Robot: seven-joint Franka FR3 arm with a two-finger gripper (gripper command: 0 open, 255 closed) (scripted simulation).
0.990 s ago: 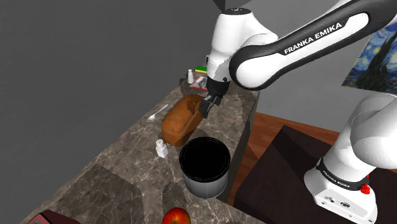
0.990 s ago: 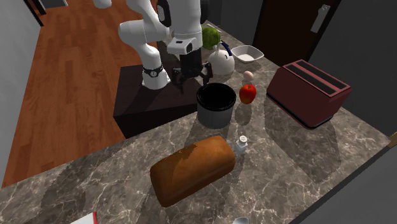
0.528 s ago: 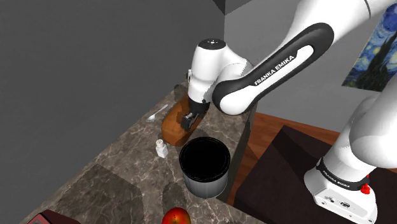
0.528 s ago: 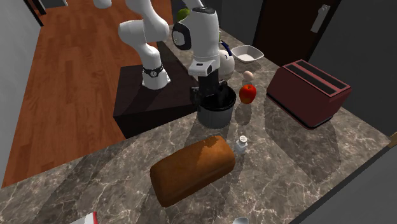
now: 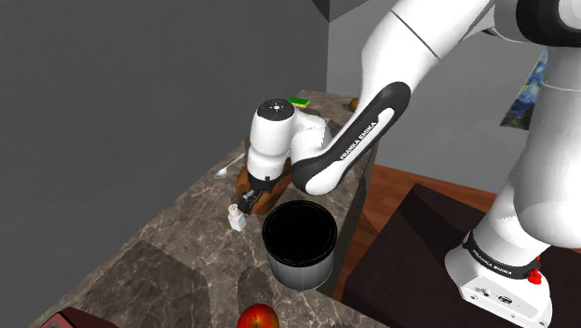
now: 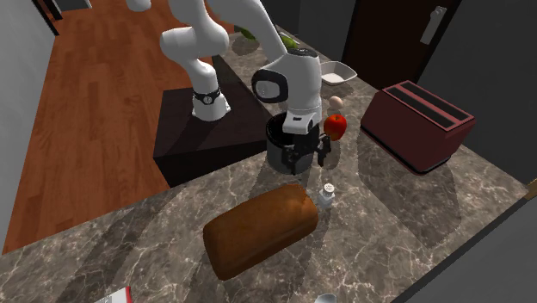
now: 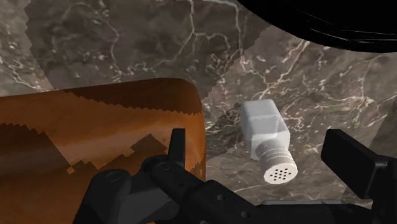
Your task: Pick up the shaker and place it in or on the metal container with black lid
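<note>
Shoulder view: gripper (image 5: 251, 198) hangs low over the marble counter (image 5: 168, 242), just beside the upright white shaker (image 5: 236, 218), near the black-topped grey container (image 5: 298, 244).

Second exterior view: jaws wide apart.

Wrist view: shaker sits between the fingers (image 7: 177, 149), untouched. The bread loaf (image 7: 95, 121) crowds one finger. Advise descending straight and centring on the shaker's body before closing.
</note>
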